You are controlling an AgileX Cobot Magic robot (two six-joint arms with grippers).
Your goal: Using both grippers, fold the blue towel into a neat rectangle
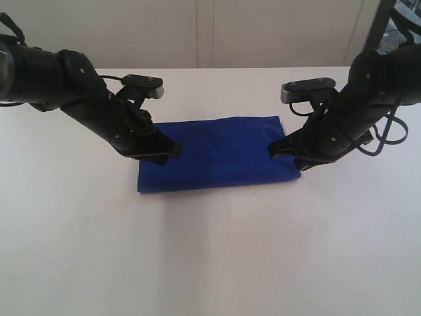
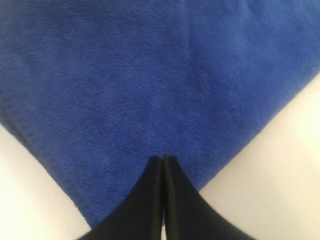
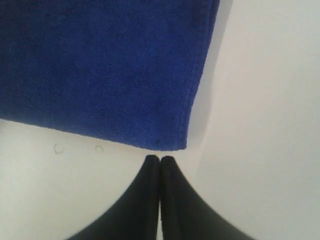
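**Blue towel flat mid-table, both pincers clenched at its ends**

The white table [image 1: 210,263] spreads wide and bare in front of and to both sides of the cloth. A pale wall runs behind its far edge, with a dark frame [image 1: 395,26] at the far right. Two black arms slant in from either side, the right one trailing looped cables [image 1: 388,135]. Between them the blue towel [image 1: 220,155] lies flat as a rectangle, edges roughly straight. The left gripper [image 2: 163,159] is clenched on nothing, its tips over the cloth just inside a corner. The right gripper [image 3: 160,159], likewise clenched and empty, sits over bare table just beside the towel's corner. Two tiny round marks [image 3: 59,148] dot the table near that edge.
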